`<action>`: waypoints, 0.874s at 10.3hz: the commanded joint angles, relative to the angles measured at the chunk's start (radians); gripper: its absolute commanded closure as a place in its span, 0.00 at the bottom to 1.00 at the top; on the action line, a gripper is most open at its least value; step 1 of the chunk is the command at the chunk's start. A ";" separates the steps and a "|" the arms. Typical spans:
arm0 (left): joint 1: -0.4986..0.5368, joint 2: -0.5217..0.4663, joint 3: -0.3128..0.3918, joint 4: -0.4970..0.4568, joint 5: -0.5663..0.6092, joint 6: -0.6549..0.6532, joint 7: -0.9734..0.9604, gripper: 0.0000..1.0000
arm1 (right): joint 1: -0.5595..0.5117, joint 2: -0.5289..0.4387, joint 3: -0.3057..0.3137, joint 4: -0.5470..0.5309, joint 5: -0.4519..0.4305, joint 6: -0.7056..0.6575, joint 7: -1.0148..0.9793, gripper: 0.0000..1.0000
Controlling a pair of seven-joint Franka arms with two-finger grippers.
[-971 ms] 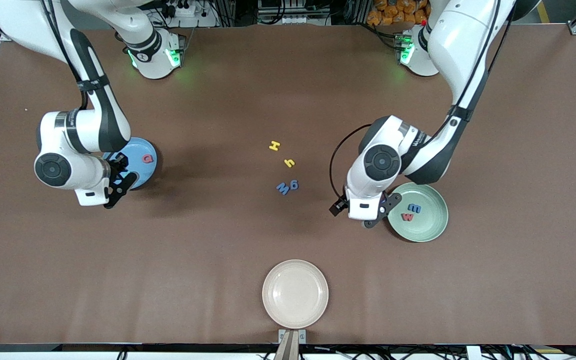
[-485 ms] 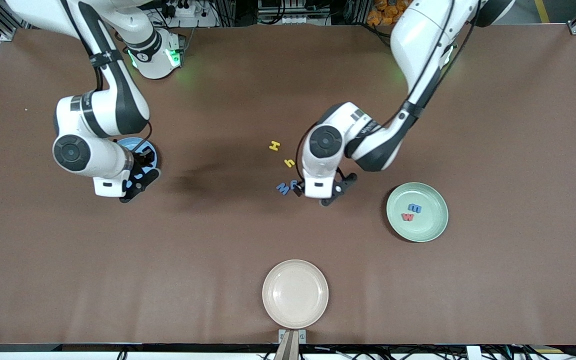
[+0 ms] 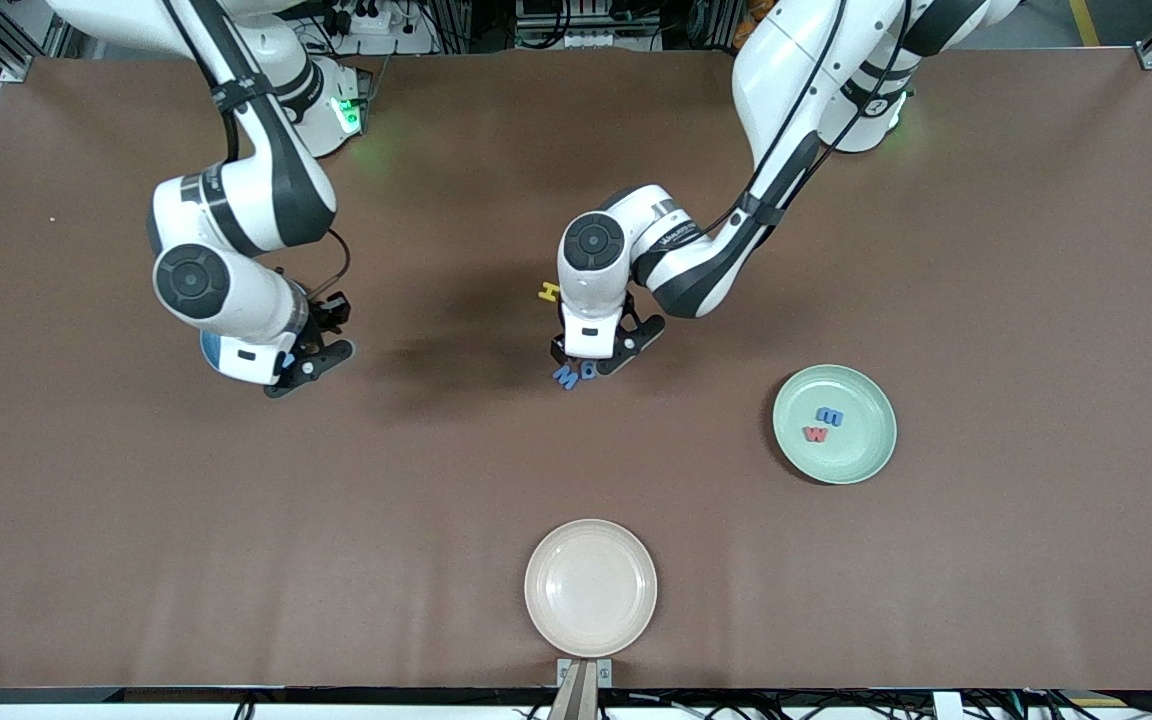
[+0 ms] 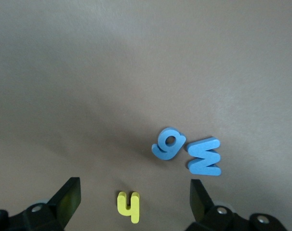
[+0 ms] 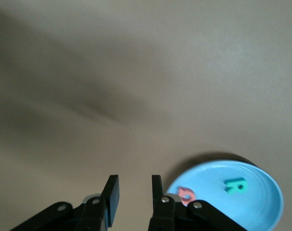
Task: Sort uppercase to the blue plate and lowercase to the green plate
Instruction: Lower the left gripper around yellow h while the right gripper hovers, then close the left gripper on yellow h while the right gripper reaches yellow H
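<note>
Hovering over the loose letters mid-worktop, the left gripper (image 4: 131,197) has its jaws spread wide with nothing in them. Yellow h (image 4: 128,206) lies flat between the jaws, nearer one than the other; blue g-like letter (image 4: 168,143) and blue M (image 4: 204,157) sit just outside the gap, touching or nearly touching each other. Yellow H (image 3: 547,292) pokes out beside the left wrist in the front view.

Right gripper (image 5: 132,197) hangs over bare worktop beside the blue plate (image 5: 261,211), jaws about a third open, a modest gap between them, empty. Red Q (image 5: 186,196) and teal R (image 5: 234,185) already lie in that plate, off to one side of the jaws. Blue plate is mostly hidden under the right arm in the front view. Green plate (image 3: 861,450) holds red w (image 3: 815,433) and blue m (image 3: 829,416), well apart from both jaws. Beige plate (image 3: 590,587) holds nothing.

Handling guess: letters look like thin foam, light, soft, slightly squashy, not fragile. Best hold on the h is probably across its straight stem, jaws pressed down to the worktop, light squeeze. It may tip or slide.
</note>
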 commanded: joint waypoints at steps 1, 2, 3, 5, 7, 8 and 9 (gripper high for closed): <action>-0.008 0.020 0.006 -0.006 0.031 0.023 -0.032 0.00 | 0.029 -0.023 0.029 -0.054 0.013 0.079 0.094 0.65; -0.010 0.025 0.006 -0.005 0.029 0.026 -0.032 0.00 | 0.031 -0.024 0.029 -0.058 0.013 0.081 0.106 0.65; -0.011 0.025 0.006 -0.003 0.025 0.034 -0.032 0.00 | 0.029 -0.023 0.029 -0.059 0.013 0.084 0.125 0.63; -0.040 0.034 0.004 -0.008 0.020 0.034 -0.033 0.00 | 0.031 -0.021 0.031 -0.097 0.013 0.163 0.155 0.59; -0.054 0.042 0.004 -0.006 0.020 0.039 -0.052 0.00 | 0.042 -0.021 0.032 -0.151 0.014 0.261 0.210 0.59; -0.057 0.043 0.004 -0.006 0.020 0.039 -0.053 0.00 | 0.058 -0.021 0.032 -0.175 0.014 0.306 0.238 0.59; -0.060 0.043 0.004 -0.008 0.020 0.039 -0.053 0.00 | 0.074 -0.021 0.037 -0.195 0.014 0.341 0.298 0.54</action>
